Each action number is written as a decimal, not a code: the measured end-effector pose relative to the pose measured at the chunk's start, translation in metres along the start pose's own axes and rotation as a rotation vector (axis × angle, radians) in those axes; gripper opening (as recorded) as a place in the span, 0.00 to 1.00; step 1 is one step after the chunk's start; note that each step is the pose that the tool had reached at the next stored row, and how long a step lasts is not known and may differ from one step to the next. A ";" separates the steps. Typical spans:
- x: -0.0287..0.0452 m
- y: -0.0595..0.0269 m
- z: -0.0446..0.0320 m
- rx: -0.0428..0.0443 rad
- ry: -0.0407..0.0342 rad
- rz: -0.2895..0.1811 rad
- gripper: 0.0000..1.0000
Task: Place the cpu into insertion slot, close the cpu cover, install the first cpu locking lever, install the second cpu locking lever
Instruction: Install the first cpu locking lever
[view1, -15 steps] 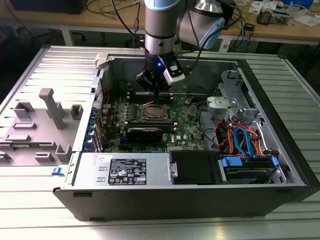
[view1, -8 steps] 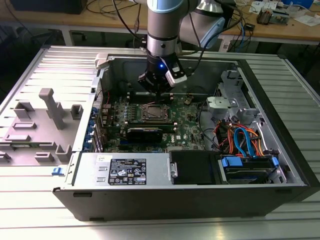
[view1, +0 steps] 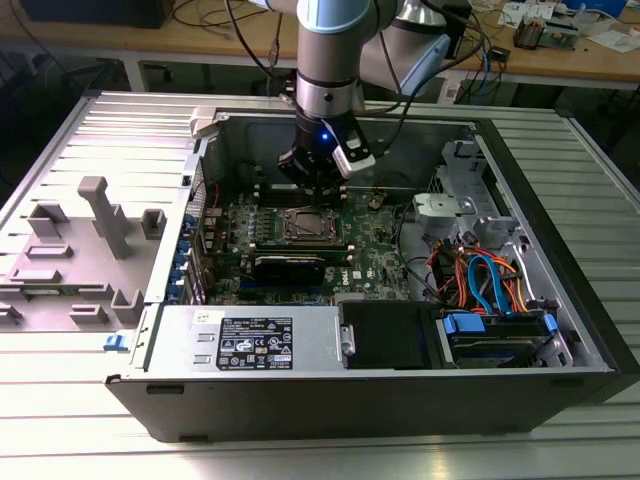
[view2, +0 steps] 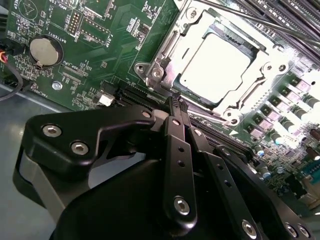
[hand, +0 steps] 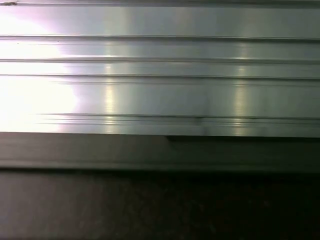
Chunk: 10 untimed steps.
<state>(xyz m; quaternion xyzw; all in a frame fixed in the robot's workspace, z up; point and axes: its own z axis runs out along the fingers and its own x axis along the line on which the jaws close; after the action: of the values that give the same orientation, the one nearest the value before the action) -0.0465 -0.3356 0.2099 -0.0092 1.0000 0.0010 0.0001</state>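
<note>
The arm reaches down into an open computer case (view1: 420, 390) lying on a ribbed metal counter (view1: 60, 400). The pincer (view2: 176, 100) hangs just above the green motherboard (view2: 100, 45), near one corner of the insertion slot (view2: 165, 47), its fingertips (view2: 172, 107) pressed together and holding nothing. The cpu (view2: 215, 65) already lies flat in the slot, face up. The cpu cover (view2: 257, 75) lies down over it, its window framing the chip.

The step in hand appears to be a locking lever. To do it well, the closed tips should push along the lever's own swing, clear of the chip. The chip is square, with no long axis; in the second wrist view its edges run parallel to the socket rim, so it looks squarely seated.
</note>
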 end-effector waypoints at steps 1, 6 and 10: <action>-0.0005 0.0000 0.0011 0.0000 0.0001 0.000 0.11; -0.0013 0.0000 0.0023 0.0001 0.0001 0.000 0.11; -0.0015 0.0000 0.0023 0.0002 0.0000 0.000 0.11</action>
<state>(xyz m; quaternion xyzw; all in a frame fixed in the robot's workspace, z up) -0.0449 -0.3356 0.2075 -0.0093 1.0000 0.0009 0.0001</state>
